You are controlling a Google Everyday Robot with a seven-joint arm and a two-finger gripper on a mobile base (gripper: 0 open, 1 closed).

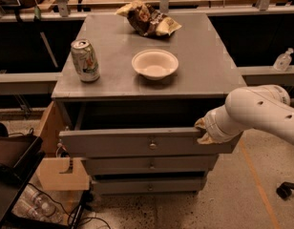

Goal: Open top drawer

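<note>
The top drawer (137,143) is the widest grey drawer, with a small round knob (152,145) at its centre. It stands pulled out partway from the grey cabinet (199,70), with a dark gap above its front panel. My gripper (203,131) is at the drawer's right end, at the top edge of the front panel, on the end of the white arm (261,113). The mid-width drawer (152,165) and the narrowest drawer (149,186) sit below, both closed or nearly so.
On the cabinet top stand a soda can (85,60), a white bowl (154,64) and a crumpled chip bag (147,18). A cardboard box (61,173) and dark bins (13,166) sit at the left. A bottle (283,60) stands on the right ledge.
</note>
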